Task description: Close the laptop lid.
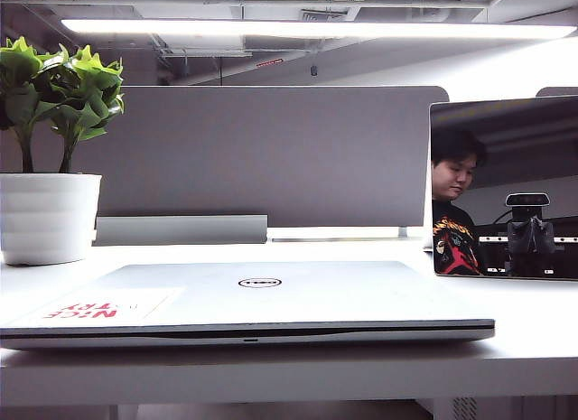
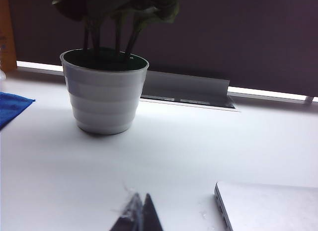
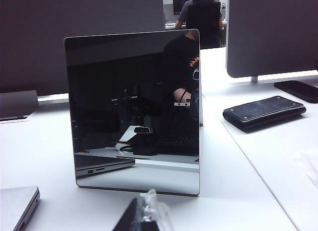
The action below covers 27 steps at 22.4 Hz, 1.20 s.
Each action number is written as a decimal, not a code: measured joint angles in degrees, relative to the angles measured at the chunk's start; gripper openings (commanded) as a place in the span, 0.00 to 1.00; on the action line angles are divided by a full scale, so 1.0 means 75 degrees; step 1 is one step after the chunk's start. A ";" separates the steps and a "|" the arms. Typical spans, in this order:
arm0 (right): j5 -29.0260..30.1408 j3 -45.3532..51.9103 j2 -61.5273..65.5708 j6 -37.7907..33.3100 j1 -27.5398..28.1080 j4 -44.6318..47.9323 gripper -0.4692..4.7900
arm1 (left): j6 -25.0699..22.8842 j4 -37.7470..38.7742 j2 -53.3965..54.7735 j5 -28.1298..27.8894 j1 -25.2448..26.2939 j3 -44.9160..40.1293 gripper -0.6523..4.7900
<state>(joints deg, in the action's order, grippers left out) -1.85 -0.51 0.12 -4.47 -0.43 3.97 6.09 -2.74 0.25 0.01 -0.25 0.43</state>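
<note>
laptop lid (image 1: 262,298) flat down | my left claw (image 2: 137,216) tips together, cut off | my right claw (image 3: 141,216) wrapped, shut

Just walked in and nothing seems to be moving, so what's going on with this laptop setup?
The silver-grey Dell laptop lid is already shut flat on the white table, logo and red-lettered sticker facing up. Neither arm touches it. The left gripper sits low over the table near the white ribbed plant pot, apparently shut. The right gripper faces the upright frameless mirror panel; it is shut.
</note>
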 measured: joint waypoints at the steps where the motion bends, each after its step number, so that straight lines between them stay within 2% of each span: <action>1: -0.0032 0.0000 0.0000 0.0000 0.0000 0.0000 0.09 | 0.0000 0.0000 0.0000 0.0000 0.0000 0.0000 0.11; 27: -0.0146 0.0000 0.0000 0.0003 0.0000 0.0000 0.09 | 0.0000 0.0000 0.0000 0.0000 0.0000 0.0000 0.11</action>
<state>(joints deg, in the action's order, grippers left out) -2.94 -0.51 0.12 -4.45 -0.43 3.97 6.09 -2.74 0.25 0.01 -0.25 0.43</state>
